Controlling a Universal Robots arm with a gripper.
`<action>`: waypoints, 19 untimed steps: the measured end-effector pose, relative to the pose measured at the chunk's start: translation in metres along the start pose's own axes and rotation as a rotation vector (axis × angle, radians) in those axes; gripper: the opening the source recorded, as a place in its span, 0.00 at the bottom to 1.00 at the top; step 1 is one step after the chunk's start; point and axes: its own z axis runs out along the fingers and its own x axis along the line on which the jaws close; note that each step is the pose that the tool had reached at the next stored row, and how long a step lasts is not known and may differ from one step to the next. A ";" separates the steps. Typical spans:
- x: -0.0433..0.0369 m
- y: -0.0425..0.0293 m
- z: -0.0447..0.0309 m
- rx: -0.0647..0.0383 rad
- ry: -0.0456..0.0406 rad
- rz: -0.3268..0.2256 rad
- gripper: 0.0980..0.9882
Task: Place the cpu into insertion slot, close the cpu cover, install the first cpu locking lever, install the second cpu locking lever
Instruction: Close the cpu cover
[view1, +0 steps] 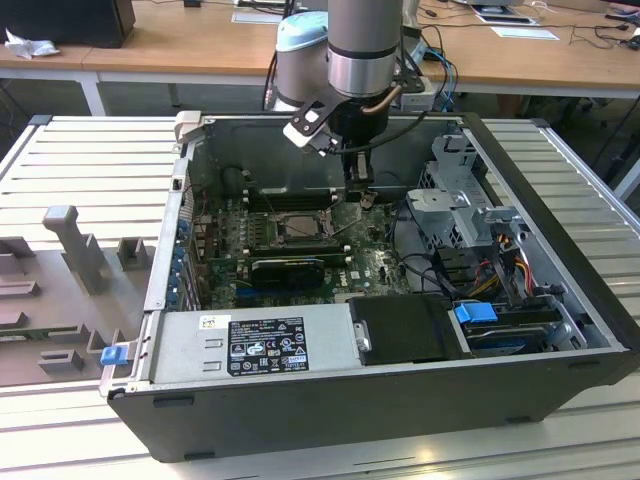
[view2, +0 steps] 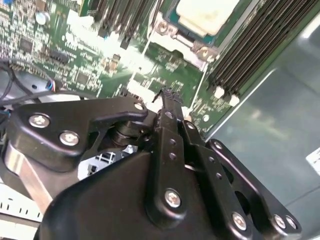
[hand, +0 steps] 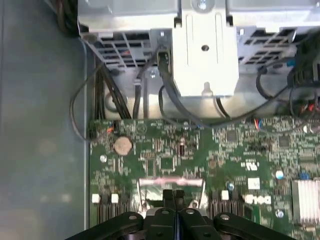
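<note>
The gripper (hand: 173, 195), its two black fingers (view2: 167, 125) pressed together with nothing visible between them, hangs tip-down close over the green motherboard (hand: 165, 160) inside an open computer case (view1: 400, 400). In the second wrist view the cpu (view2: 206, 12), a pale square, sits a short way beyond the fingertips and apart from them. The silver cpu cover (view2: 181, 41) runs along the cpu's edge nearest the gripper; whether that cover is latched cannot be told. Long black memory slots (view2: 250, 47) run beside the cpu. In the exterior view the insertion slot (view1: 295, 228) lies near the gripper, off toward the exterior view's left. A grey drive cage (view1: 455, 200) stands near on the gripper's other side, toward the exterior view's right. In the first wrist view a round coin battery (hand: 123, 145) lies on the board ahead of the fingertips, black cables (hand: 165, 95) run on from there to the cage, and a finned heatsink (hand: 306, 197) sits off to one side of the gripper. Farther out, the silver power supply (view1: 250, 340) lines the case wall well apart from the gripper. The arm (view1: 365, 40) rises straight above it. The case rests on a slatted metal table (view1: 90, 160), with a wooden desk (view1: 180, 45) beyond.
</note>
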 end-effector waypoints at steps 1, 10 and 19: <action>0.0001 0.0013 0.0001 0.000 0.0000 0.000 0.01; 0.0005 0.0170 0.0015 0.000 0.0001 0.000 0.01; 0.0007 0.0328 0.0134 0.000 0.0009 -0.010 0.01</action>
